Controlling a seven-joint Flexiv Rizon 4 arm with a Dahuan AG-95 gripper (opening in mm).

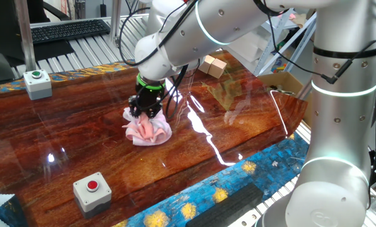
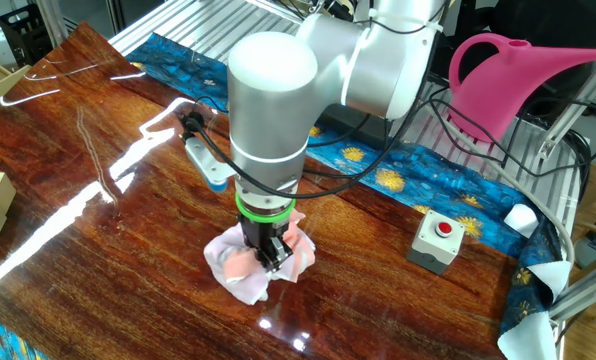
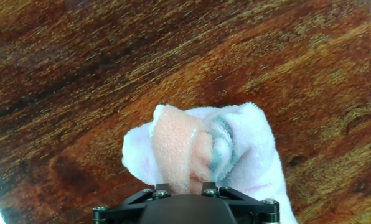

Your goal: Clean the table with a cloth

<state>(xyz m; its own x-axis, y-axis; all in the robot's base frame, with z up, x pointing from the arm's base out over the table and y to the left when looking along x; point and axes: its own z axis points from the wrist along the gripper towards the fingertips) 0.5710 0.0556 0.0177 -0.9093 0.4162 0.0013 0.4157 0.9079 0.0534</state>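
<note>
While the cloth (image 1: 148,129) is pinched by the gripper (image 1: 144,111) and pressed onto the table (image 1: 81,126), wiping is judged underway; sideways strokes are needed.

Glossy reddish-brown bench (image 1: 81,132) with dark grain, blue-and-yellow patterned edge; pale pink and white cloth (image 1: 147,130), perhaps a grey-green streak; black gripper (image 1: 144,110).

crumpled pink-white cloth (image 1: 149,130), glossy wooden table (image 1: 81,139)
</note>
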